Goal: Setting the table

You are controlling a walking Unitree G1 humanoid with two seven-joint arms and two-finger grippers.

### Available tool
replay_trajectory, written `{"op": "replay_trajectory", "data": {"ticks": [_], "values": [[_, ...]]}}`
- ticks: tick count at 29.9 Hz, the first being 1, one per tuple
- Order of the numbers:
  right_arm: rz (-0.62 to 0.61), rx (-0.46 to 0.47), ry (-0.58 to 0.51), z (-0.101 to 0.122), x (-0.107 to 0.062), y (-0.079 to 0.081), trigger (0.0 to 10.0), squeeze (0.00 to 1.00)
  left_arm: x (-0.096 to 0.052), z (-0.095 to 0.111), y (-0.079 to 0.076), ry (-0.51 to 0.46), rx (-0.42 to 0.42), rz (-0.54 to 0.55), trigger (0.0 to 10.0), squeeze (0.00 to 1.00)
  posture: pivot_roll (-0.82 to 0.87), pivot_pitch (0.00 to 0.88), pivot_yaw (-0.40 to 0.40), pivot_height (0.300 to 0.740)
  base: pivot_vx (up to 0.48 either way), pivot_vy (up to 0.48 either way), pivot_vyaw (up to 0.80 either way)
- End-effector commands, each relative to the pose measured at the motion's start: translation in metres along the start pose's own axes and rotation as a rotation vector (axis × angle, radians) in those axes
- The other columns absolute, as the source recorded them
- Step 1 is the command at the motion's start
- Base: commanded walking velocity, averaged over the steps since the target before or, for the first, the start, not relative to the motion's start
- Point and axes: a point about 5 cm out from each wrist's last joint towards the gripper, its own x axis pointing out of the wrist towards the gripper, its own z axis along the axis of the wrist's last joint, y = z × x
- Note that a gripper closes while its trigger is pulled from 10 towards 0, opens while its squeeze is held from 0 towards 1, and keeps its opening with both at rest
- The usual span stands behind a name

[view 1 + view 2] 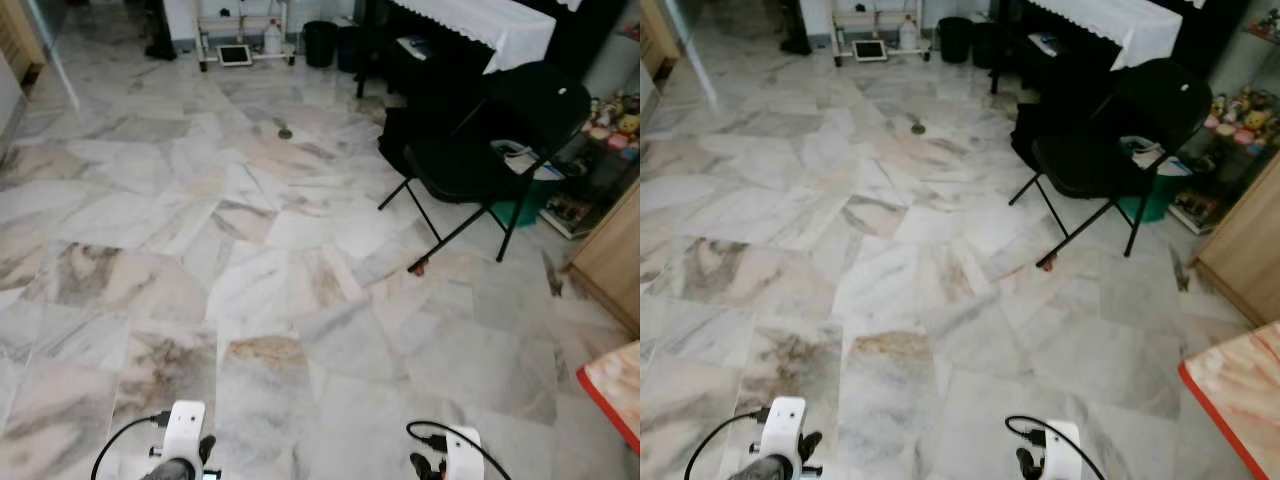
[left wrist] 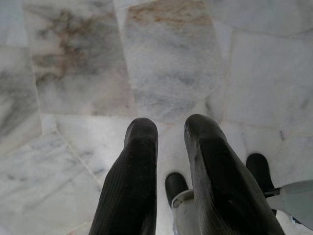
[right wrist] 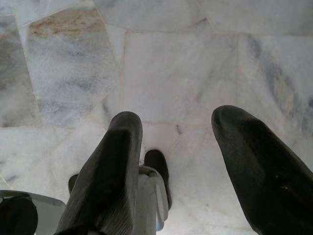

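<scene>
- Marble floor (image 1: 250,250), black folding chair (image 1: 480,150) ahead right.
- Desk (image 1: 1235,385), red-edged: corner at near right, nothing visible on that part.
- Left pincer (image 2: 168,147) hangs low over floor, fingers slightly parted, empty.
- Right pincer (image 3: 181,142) hangs low, fingers spread wide, empty.

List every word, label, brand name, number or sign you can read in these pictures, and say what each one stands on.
No text can be read.
The tablet-like device leaning at the white cart: screen too small and blurred to show any writing.
The plastic bottle on the cart: any label too small to read.
The shelf items beside the black folding chair: blurred, no legible print.
</scene>
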Motion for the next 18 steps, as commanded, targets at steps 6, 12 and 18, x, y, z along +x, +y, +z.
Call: {"op": "replay_trajectory", "data": {"ticks": [6,12,18], "values": [[-0.008,-0.001,0.000,0.0001,-0.0001,-0.0010,10.0,0.00,-0.0003,-0.0022,0.0004,0.012,-0.038,0.004,10.0,0.00,0.07,0.000,-0.036,0.724,0.000,0.056,-0.64],[-0.011,0.001,0.004,-0.0009,-0.0003,-0.0011,10.0,0.00,-0.0008,-0.0039,0.0006,0.018,-0.018,0.001,10.0,0.00,0.08,0.000,-0.036,0.724,0.000,0.320,-0.64],[-0.009,0.002,0.003,-0.0010,-0.0003,-0.0003,10.0,0.00,-0.0017,-0.0071,0.0019,0.029,-0.022,0.005,10.0,0.00,0.08,0.000,-0.034,0.724,0.000,0.000,-0.64]]}}
